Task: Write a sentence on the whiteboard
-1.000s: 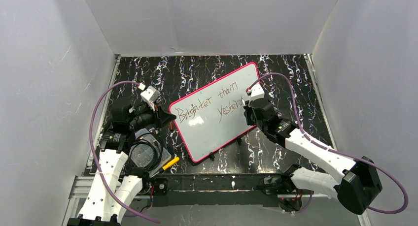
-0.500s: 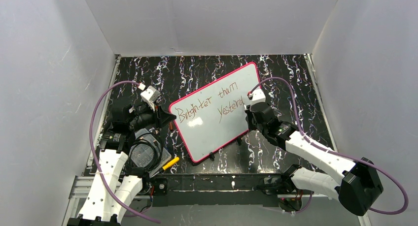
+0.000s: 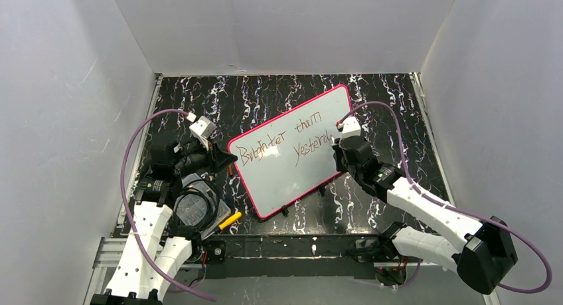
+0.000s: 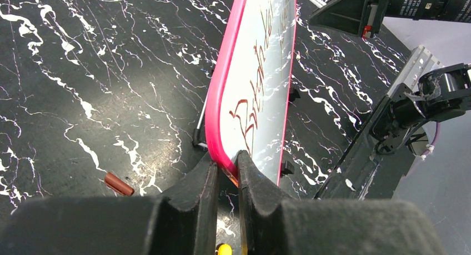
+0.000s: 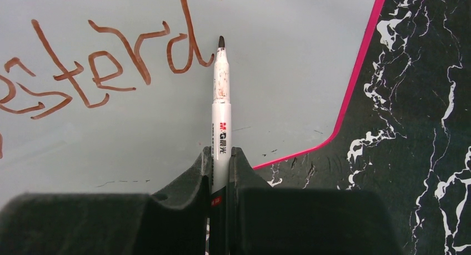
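The whiteboard (image 3: 287, 179) sat askew on the middle of the dark marbled table (image 3: 265, 96), its near-left edge pinched between the jaws of the left gripper (image 4: 226, 161). The right gripper (image 5: 221, 158) was clamped on a white marker (image 5: 221, 105). The marker's tip was just beside the final "d" of the sentence (image 3: 284, 140), which read "Brighter than Yesterd".
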Motion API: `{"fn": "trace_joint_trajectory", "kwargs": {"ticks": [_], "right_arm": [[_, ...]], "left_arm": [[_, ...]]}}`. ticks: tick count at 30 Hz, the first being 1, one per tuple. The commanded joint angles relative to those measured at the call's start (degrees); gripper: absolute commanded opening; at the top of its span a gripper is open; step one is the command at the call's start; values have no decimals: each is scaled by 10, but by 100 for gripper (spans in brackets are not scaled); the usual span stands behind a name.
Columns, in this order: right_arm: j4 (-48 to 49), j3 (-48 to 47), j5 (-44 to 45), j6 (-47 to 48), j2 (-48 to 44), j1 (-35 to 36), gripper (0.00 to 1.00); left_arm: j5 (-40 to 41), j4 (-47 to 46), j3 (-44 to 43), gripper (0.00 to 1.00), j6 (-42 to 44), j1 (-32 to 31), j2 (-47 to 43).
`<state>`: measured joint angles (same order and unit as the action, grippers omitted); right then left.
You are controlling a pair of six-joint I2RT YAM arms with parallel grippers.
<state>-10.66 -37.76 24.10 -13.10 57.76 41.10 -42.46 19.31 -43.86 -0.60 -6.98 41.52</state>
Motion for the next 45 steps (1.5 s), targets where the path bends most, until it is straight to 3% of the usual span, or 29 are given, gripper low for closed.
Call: {"fn": "trace_joint_trajectory", "kwargs": {"ticks": [1, 17, 28, 45], "right_arm": [[31, -31, 9, 15, 13, -8, 1], [19, 3, -55, 24, -18, -9, 1], [-1, 12, -8, -3, -13, -9, 1], [36, -41, 9, 36, 24, -9, 1]], "left_arm": [[7, 4, 9, 0, 48, -6, -1], [6, 4, 9, 0, 48, -7, -2], [5, 4, 9, 0, 48, -7, -2], [6, 4, 9, 0, 48, -7, -3]]}}
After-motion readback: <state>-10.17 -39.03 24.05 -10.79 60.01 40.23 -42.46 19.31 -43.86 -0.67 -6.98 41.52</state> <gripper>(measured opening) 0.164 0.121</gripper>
